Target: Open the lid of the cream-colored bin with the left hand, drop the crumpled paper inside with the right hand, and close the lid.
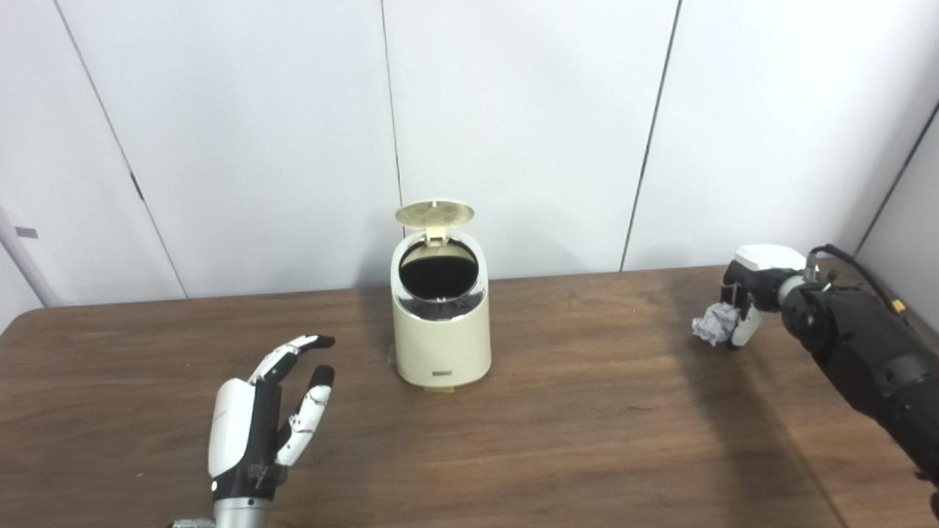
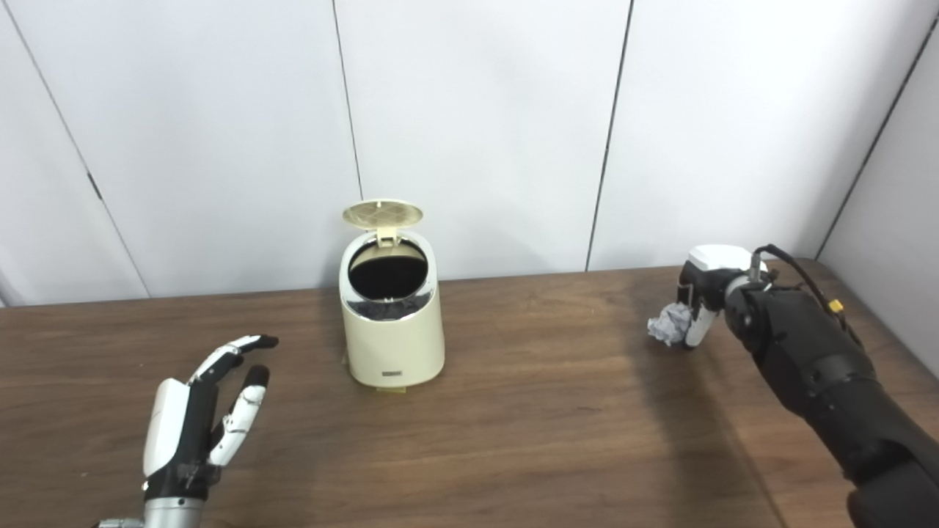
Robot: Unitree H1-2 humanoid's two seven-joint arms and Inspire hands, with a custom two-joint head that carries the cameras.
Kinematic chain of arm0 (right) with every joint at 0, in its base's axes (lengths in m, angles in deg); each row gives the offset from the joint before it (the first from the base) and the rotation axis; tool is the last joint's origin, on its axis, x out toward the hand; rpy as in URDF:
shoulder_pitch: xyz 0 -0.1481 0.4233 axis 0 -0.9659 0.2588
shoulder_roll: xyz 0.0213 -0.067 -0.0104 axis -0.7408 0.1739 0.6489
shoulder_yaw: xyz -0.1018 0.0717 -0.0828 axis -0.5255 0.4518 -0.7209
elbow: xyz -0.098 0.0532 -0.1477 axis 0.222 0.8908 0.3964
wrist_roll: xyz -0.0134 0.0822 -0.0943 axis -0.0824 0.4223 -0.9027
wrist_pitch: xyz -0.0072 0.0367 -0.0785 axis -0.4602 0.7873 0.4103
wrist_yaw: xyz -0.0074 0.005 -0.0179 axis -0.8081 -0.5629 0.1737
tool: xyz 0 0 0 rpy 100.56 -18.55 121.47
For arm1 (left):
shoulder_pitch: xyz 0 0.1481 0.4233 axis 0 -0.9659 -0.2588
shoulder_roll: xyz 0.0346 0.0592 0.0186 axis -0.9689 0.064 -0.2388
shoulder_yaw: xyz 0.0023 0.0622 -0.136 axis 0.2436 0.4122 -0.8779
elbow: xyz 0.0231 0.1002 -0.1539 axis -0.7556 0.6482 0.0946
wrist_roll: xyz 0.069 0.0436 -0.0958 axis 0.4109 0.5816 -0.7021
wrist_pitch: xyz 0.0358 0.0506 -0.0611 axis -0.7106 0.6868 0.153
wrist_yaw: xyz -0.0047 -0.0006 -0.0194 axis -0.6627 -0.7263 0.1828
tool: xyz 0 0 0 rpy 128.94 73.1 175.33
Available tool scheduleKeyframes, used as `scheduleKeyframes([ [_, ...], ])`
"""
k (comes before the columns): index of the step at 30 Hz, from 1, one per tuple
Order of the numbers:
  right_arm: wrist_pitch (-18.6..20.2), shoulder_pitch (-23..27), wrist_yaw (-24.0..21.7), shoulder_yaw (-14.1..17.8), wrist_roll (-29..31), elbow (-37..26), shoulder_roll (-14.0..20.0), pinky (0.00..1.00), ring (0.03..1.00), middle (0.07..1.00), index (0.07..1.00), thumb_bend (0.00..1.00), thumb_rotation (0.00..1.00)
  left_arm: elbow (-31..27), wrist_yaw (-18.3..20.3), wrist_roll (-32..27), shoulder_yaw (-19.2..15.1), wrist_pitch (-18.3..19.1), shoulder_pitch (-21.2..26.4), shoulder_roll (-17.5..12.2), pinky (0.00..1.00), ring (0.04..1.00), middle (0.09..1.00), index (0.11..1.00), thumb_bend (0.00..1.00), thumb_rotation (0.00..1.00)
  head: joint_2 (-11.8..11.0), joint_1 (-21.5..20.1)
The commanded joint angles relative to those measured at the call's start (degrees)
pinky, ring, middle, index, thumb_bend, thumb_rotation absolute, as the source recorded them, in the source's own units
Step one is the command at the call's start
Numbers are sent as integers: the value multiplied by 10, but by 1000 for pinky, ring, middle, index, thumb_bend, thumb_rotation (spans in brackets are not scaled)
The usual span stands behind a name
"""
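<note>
The cream-colored bin (image 1: 441, 337) stands upright in the middle of the table, its round lid (image 1: 434, 213) flipped up at the back and the dark inside showing. At the far right, my right hand (image 1: 748, 293) is shut on the grey crumpled paper (image 1: 714, 323), which rests on the tabletop. My left hand (image 1: 268, 414) is open at the front left, fingers spread and pointing toward the bin, well short of it and holding nothing.
The brown wooden table (image 1: 572, 425) runs across the whole view, its back edge against white wall panels. A small tan tab pokes out under the bin's front. The right forearm (image 1: 858, 352) crosses the table's right end.
</note>
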Motion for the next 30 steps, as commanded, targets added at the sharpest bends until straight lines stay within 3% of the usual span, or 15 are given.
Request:
scheduleKeyframes([
  [1,-8,34,17,10,3,-13,24,466,542,537,467,523,0,24,-10,4,1,-10,-13,-2,784,807,787,751,450,1000,1,-1],
  [4,-11,31,18,15,7,-18,25,497,573,548,457,521,0,24,-9,5,1,-8,-13,-3,783,807,787,751,445,1000,1,-2],
  [9,-24,23,33,23,11,-35,30,451,530,542,461,523,0,26,-10,8,2,-10,-12,-5,773,805,785,752,460,1000,2,-1],
  [12,-25,24,31,27,16,-38,32,383,464,477,487,531,0,25,-10,8,2,-9,-13,-5,768,802,783,754,453,1000,2,-3],
  [19,-55,16,41,55,48,-68,37,350,420,453,490,532,0,25,-8,5,2,-8,-12,-5,774,804,784,751,461,1000,1,-4],
  [27,-12,9,9,66,37,-150,40,423,509,524,475,526,0,29,-6,1,2,-8,-10,-4,788,810,788,755,453,1000,1,-6],
  [30,-6,8,1,67,37,-175,36,361,452,469,488,531,0,30,-8,4,3,-7,-8,-4,786,808,787,755,450,1000,0,-6],
])
